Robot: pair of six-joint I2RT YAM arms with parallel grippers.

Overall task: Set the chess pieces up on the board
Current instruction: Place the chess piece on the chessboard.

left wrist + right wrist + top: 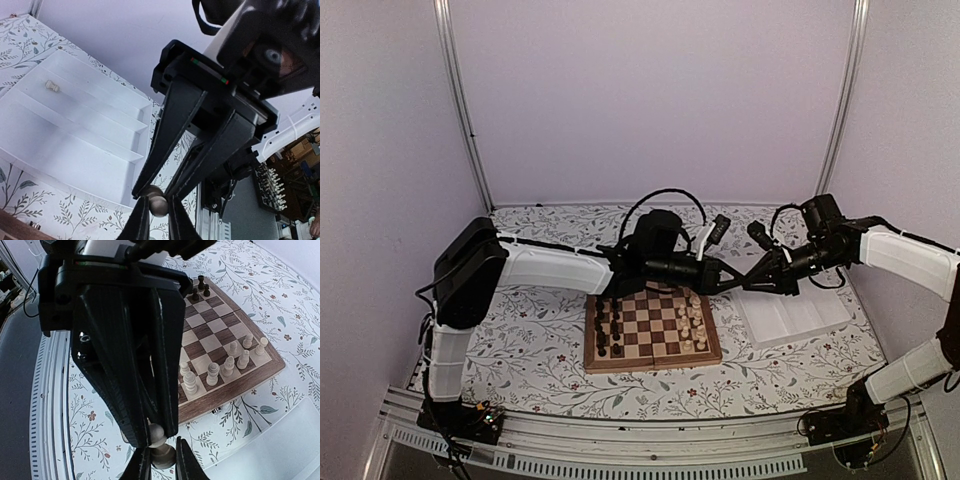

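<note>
While clenched by both left jaws and right jaws, a small cream pawn (158, 437) is held over the floral counter (235, 422) between the rim of the brown checkered wooden board (650, 364) and the white ridged tray (790, 320).

In the top view's centre the board (650, 366) lies on the counter (540, 350); chess pieces (692, 325) line its right edge, with the tray (795, 320) further right.

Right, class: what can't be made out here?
Top view: pale pawn hidden where left gripper and right gripper meet; chess pieces on the board too small to name.
Left wrist: board cut off at the bottom edge; pale piece in white tray too small to name.
Right wrist: left gripper covers part of the board; its grip unclear.
</note>
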